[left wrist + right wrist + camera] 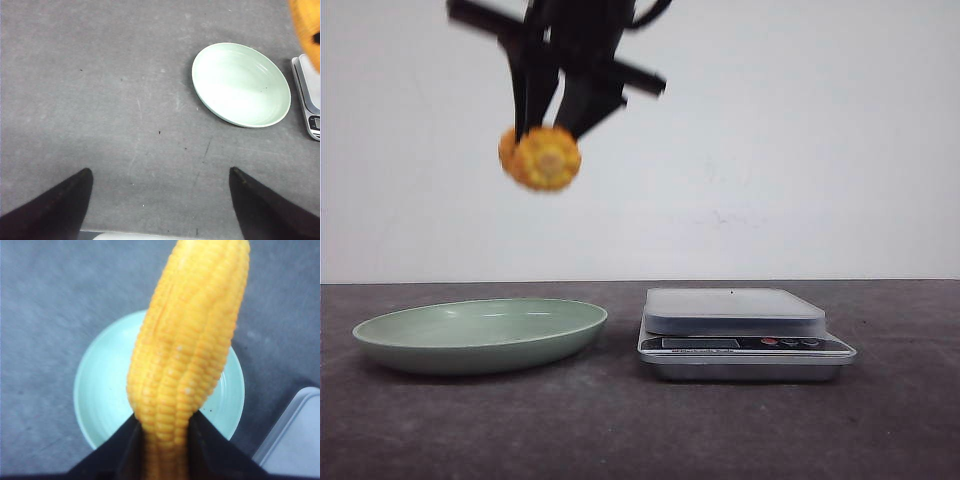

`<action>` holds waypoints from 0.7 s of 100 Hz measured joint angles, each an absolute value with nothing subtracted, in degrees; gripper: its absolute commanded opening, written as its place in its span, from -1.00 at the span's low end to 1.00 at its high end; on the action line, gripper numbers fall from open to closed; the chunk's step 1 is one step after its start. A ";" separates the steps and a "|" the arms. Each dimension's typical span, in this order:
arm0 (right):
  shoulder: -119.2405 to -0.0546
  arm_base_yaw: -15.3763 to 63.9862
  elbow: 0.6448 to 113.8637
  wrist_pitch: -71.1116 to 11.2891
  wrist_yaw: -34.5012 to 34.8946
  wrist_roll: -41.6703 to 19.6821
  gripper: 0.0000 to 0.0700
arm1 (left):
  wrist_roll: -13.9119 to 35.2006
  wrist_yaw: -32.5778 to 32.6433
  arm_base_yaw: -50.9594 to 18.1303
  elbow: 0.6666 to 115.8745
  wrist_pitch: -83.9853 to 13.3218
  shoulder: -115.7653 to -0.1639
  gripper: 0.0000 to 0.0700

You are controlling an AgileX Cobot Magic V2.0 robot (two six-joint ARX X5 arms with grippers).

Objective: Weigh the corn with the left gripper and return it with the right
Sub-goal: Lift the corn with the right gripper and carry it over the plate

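Observation:
The orange-yellow corn (545,158) hangs in the air above the pale green plate (480,325), its blunt end facing the front camera. My right gripper (548,130) is shut on it from above. In the right wrist view the corn (185,350) sticks out from between the right gripper's (164,425) black fingers, over the plate (100,385). My left gripper (160,170) is open and empty above bare table, well away from the plate (240,85). It does not show in the front view. An orange blur of corn (305,22) shows at the edge of the left wrist view.
A silver kitchen scale (735,312) with a flat top stands just right of the plate and has nothing on it. It also shows in the left wrist view (307,90) and in the right wrist view (295,440). The table is dark grey; a white wall stands behind.

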State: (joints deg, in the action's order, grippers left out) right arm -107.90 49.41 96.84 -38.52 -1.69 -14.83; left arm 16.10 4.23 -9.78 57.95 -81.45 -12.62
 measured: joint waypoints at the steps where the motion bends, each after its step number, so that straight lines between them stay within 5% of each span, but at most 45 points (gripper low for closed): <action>1: -108.18 49.36 96.84 -38.44 -1.72 -14.83 -1.00 | 16.12 4.23 -9.78 57.95 -81.45 -12.62 0.46; 70: -116.42 48.36 96.84 -37.74 0.75 -16.51 -1.00 | 16.10 4.19 -9.78 57.95 -81.45 -12.58 0.46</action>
